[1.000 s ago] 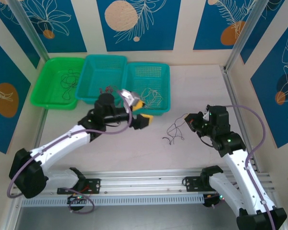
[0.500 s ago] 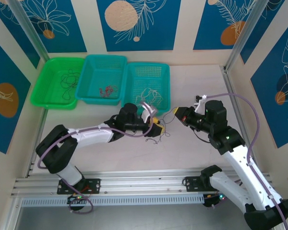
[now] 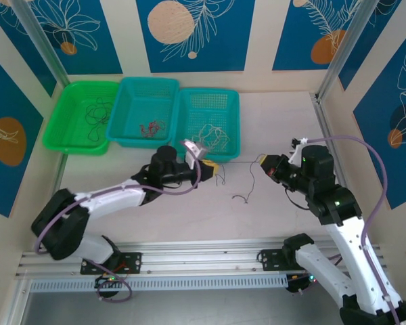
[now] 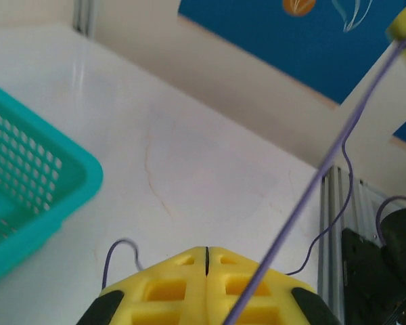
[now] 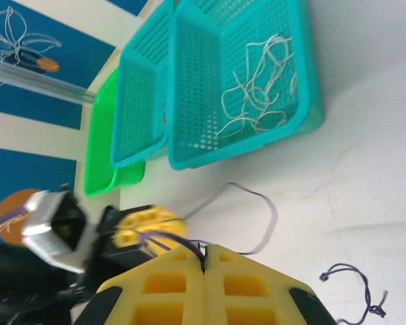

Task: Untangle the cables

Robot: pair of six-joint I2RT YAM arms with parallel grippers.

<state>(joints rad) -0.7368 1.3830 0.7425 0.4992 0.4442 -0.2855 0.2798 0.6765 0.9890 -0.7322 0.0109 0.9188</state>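
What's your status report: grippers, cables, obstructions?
Left gripper and right gripper both shut on one purple cable, taut between them. Dark strand loose on table beneath. Nothing blocking the span.

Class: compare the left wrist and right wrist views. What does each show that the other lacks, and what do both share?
Left wrist view brings: the purple cable stretched straight and taut, rising from the shut left gripper, plus a metal rail beside the table. Right wrist view brings: white cables lying in the teal basket, a green basket, and a loose purple snarl on the table. Shared: purple cable, teal basket, shut yellow fingers.
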